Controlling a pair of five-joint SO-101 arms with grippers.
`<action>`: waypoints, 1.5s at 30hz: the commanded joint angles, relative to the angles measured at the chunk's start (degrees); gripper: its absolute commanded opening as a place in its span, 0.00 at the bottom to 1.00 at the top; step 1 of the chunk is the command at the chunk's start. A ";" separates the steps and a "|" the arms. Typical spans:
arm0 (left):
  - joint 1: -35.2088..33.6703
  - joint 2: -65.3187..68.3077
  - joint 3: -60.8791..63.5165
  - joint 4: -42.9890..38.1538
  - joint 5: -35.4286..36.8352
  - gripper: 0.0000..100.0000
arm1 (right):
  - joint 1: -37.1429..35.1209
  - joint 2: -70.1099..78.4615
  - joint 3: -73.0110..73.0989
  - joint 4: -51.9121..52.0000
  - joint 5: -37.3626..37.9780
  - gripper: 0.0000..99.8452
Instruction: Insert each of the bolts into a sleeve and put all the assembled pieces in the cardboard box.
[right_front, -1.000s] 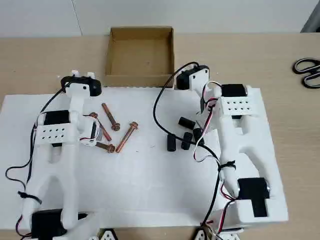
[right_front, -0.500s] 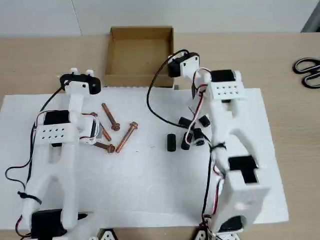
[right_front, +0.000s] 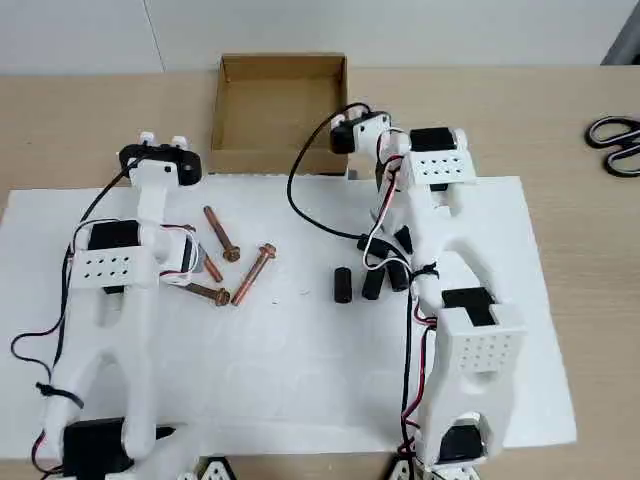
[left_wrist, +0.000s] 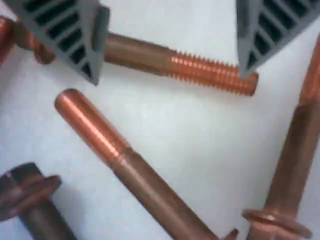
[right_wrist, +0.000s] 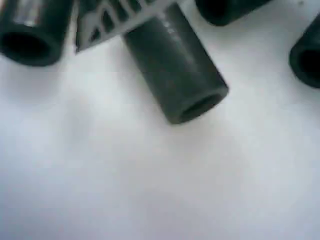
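Your wooden table carries a white sheet that lies under both arms. On the sheet, copper bolts lie loose just beside your left arm, on its inner side. Black sleeves lie clustered by the far end of your right arm. Past the sheet's far edge, ahead of the arms, a cardboard box sits on the bare wood. Scissors lie well off to the right arm's outer side.

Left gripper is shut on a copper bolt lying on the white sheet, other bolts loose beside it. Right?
No: the left wrist view shows the left gripper open over that bolt on the white sheet, other bolts loose beside it.
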 joint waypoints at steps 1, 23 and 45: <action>-0.09 -0.18 -0.48 -0.97 0.26 0.17 | -0.22 -0.66 -2.46 2.68 -0.53 0.17; -0.26 -0.18 -0.48 0.26 0.26 0.17 | 1.19 6.29 -2.46 3.47 -0.09 0.17; 1.58 -0.53 -4.18 6.68 0.26 0.17 | 4.79 -6.29 -10.55 15.43 -4.22 0.01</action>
